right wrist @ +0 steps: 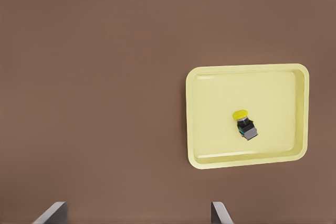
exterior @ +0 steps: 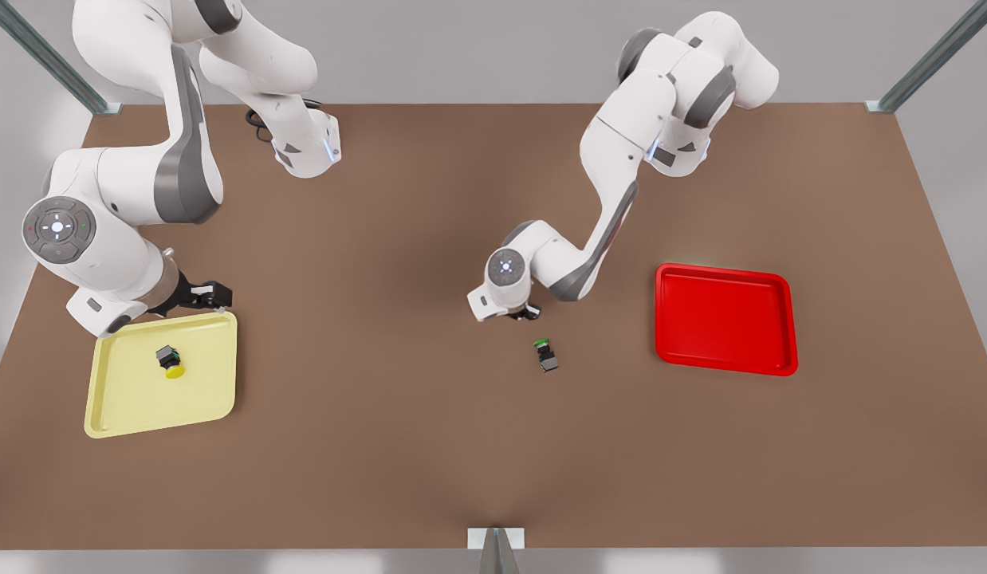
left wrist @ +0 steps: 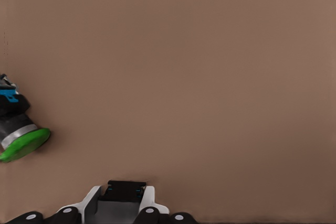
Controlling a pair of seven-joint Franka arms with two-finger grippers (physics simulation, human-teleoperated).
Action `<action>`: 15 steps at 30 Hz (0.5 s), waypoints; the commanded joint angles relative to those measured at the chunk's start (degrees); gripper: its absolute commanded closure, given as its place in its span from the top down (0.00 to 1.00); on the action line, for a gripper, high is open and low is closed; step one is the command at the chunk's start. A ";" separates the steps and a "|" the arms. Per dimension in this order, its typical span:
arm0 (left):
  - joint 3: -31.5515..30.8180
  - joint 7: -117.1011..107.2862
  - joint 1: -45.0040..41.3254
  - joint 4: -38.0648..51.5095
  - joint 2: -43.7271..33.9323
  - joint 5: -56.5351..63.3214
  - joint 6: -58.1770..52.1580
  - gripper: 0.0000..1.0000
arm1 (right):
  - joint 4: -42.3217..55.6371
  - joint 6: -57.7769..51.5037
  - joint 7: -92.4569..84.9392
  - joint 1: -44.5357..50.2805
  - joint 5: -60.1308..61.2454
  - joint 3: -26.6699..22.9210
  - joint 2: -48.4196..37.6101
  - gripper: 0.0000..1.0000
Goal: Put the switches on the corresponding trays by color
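Switches first: we see the yellow switch (exterior: 171,363) lying inside the yellow tray (exterior: 111,414), the green switch (exterior: 545,354) on the brown table (exterior: 382,446) between the trays. The red tray (exterior: 725,351) holds nothing. Our right gripper (exterior: 206,295), fingers spread and empty, hangs over the yellow tray's far rim. Our left gripper (exterior: 525,313) sits low just beside the green switch; we cannot tell its opening.

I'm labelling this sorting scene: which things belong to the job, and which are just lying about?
Job: yellow switch in yellow tray; green switch on table; red tray; left gripper beside green switch; right gripper, open, at yellow tray's rim.
Not the job: table, metal frame posts.
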 commanded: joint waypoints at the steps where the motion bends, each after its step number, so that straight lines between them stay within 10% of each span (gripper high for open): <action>1: 0.01 0.23 0.18 0.00 -1.06 -3.50 -0.21 0.47 | 0.00 -0.04 0.00 0.00 0.00 0.00 0.00 1.00; 15: -4.47 4.36 21.45 -1.23 -12.58 -3.42 -11.20 0.48 | 0.00 -0.04 0.00 0.00 0.00 0.00 -0.18 1.00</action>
